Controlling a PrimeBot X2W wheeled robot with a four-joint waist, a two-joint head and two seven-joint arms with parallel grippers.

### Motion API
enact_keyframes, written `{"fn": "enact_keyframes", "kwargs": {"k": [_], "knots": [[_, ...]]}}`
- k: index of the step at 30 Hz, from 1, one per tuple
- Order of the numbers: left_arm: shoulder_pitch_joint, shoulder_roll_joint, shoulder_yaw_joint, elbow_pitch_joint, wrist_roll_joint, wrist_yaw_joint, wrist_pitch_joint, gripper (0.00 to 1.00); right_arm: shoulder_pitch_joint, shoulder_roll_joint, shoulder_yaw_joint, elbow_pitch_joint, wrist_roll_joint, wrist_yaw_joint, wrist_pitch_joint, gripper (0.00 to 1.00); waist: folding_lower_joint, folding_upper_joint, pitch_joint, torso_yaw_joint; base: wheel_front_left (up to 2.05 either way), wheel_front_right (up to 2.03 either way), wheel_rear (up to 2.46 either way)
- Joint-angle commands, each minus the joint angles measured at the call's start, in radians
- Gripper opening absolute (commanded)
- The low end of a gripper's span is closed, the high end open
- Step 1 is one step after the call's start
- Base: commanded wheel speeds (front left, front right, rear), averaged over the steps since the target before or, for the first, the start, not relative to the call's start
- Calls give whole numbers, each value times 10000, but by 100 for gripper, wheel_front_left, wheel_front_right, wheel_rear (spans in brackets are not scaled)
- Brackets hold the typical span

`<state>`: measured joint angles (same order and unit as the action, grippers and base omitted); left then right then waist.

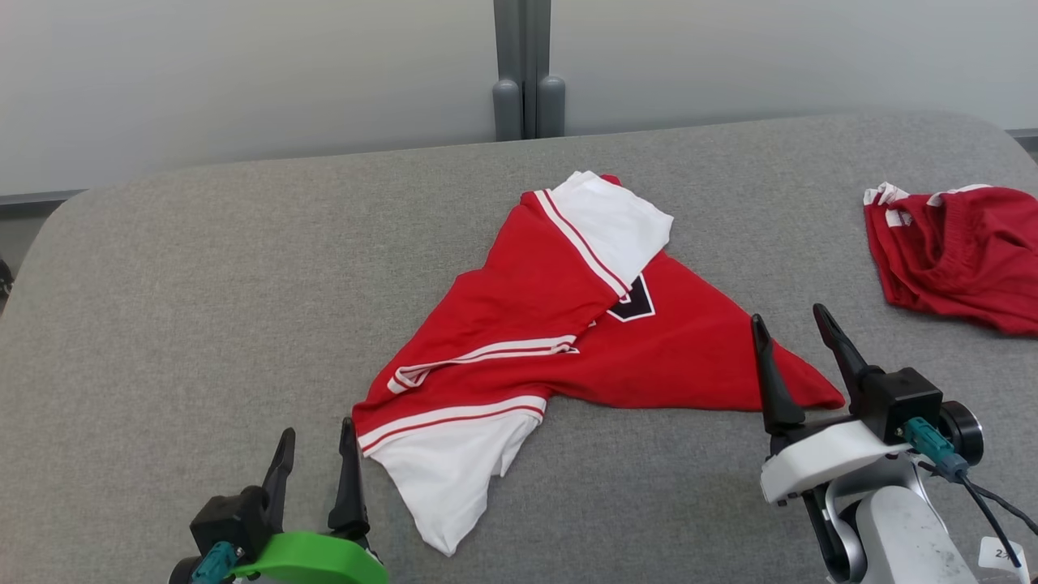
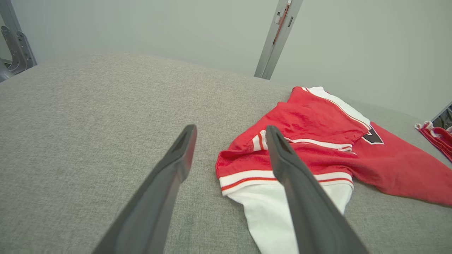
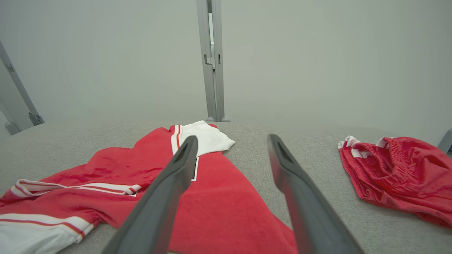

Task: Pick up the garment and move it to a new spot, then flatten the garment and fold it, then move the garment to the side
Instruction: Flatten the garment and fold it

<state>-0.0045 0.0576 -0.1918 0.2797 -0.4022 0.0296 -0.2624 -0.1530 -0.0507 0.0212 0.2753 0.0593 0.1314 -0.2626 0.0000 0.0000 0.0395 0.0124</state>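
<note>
Two tools stand over the worktop (image 1: 203, 284), fingers apart and empty. The garment (image 1: 551, 324) lies between them, long axis running tool to tool: white end just beside the left tool (image 1: 318, 428), red corner by the right tool (image 1: 788, 314).

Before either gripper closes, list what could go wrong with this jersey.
1. The red-and-white jersey lies doubled over itself; the open right gripper near its pointed corner may pinch several layers, so it won't flatten.
2. The second red garment lies to the right; moving the jersey there could tangle them.
</note>
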Motion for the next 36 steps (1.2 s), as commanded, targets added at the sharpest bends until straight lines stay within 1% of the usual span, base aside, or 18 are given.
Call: {"fn": "enact_keyframes", "kwargs": {"k": [1, 8, 12, 14, 19, 21, 27, 31, 32, 33, 34, 35, 36], "knots": [[133, 1, 33, -41, 105, -14, -29, 100, 72, -4, 30, -44, 64, -16, -31, 100, 0, 0, 4, -8, 0, 0, 0], [162, -40, 10, -153, 146, 10, -29, 100, 52, -2, 101, -45, 135, -16, -31, 100, 0, 0, -28, -32, 0, 0, 0], [280, -47, -260, 146, 215, -50, 108, 100, 77, -2, 76, -41, 131, -16, -31, 100, 0, 0, -14, -46, 0, 0, 0], [306, -50, -474, 310, 149, -95, 470, 100, 80, -1, 27, -33, 94, -16, -31, 100, 0, 0, 15, -42, 0, 0, 0], [554, -51, -1012, 452, -195, -229, 1886, 100, 108, -1, -22, 19, 94, -16, -31, 100, 0, 0, 76, -48, 0, 0, 0], [656, -51, -1120, 389, -357, -142, 2329, 100, 111, -1, -32, 42, 97, -16, -31, 100, 0, 0, 93, -52, 0, 0, 0], [924, -55, -1389, 149, -781, -100, 3368, 100, 110, -3, -101, 156, 110, -16, -31, 100, 0, 0, 123, -126, 0, 0, 0], [1016, -56, -1546, -5, -1061, -125, 3726, 100, 111, -3, -256, 296, 24, -16, -31, 100, 0, 0, 158, -202, 0, 0, 0], [1013, -55, -1575, -2, -1121, -111, 3751, 98, 111, -5, -310, 351, 4, -16, -31, 100, 0, 0, 164, -218, 0, 0, 0], [995, -56, -1606, 36, -1188, -110, 3816, 85, 130, -5, -381, 464, -9, -16, -30, 100, 0, 0, 169, -239, 0, 0, 0], [971, -55, -1642, 86, -1244, -130, 3853, 63, 141, -5, -479, 575, -18, -16, -31, 100, 0, 0, 174, -254, 0, 0, 0], [913, -56, -1660, 120, -1329, -151, 3853, 47, 146, -8, -618, 751, -61, -16, -31, 100, 0, 0, 182, -271, 0, 0, 0], [858, -57, -1673, 165, -1371, -145, 3827, 37, 147, -8, -755, 953, -96, -16, -31, 100, 0, 0, 188, -284, 0, 0, 0]]}}
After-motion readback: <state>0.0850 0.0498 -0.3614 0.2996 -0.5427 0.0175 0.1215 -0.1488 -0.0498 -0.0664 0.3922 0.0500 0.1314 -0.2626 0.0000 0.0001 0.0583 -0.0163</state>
